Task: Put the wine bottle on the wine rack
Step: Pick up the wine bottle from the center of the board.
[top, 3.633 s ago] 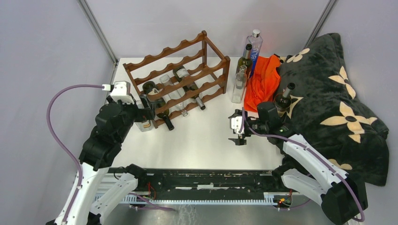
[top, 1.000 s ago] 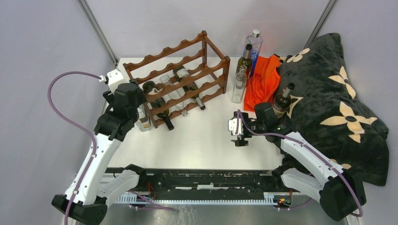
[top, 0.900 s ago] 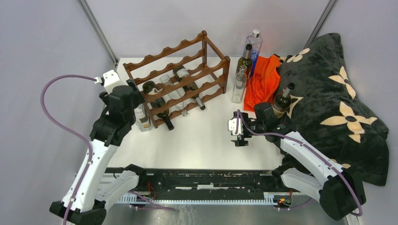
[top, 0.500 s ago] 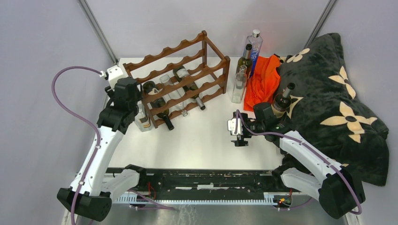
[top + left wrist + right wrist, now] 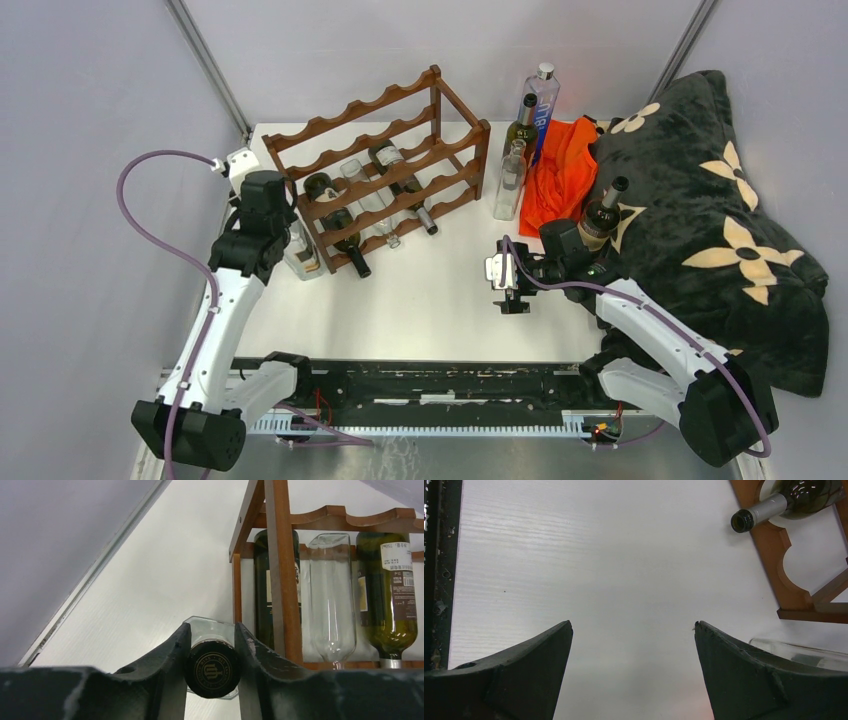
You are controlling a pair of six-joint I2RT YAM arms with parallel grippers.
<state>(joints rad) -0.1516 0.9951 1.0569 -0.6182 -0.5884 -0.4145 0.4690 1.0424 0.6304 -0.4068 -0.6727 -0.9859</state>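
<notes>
1. The right gripper [image 5: 509, 290] hangs low at about 4 o'clock on the white table [image 5: 420, 320]. Its fingers [image 5: 509, 675] are spread wide with nothing between them. Bare tabletop runs from there round to 6 o'clock.
2. At 9 o'clock the left gripper [image 5: 292, 238] points at a slant over the wine bottle [image 5: 303, 256]. Its fingers [image 5: 172, 655] press on both sides of the bottle's dark, gold-stamped cap [image 5: 212, 674].
3. The wine bottle is clear glass and stands upright. Its long axis is vertical, with the cap up toward the wrist camera and the base on the table.
4. It stands just beside the left end post of the wine rack [image 5: 436, 105]; whether the glass touches the wood cannot be told. The table's left edge runs close at the bottle's 9 o'clock, and the rack closes off its 3 o'clock.
5. The rack spans 10 to 12 o'clock, its long axis slanting from near-left to far-right. Below its top rails lie a dark bottle [image 5: 336, 216], a clear bottle [image 5: 368, 196] and a green labelled bottle [image 5: 400, 183], necks toward 5 o'clock.
6. At 1 o'clock three upright bottles [image 5: 520, 128] stand near the rack's right end, beside an orange cloth [image 5: 560, 175].
7. A black flowered blanket [image 5: 700, 200] fills 3 o'clock. A dark bottle [image 5: 603, 212] stands in it behind the right arm.
</notes>
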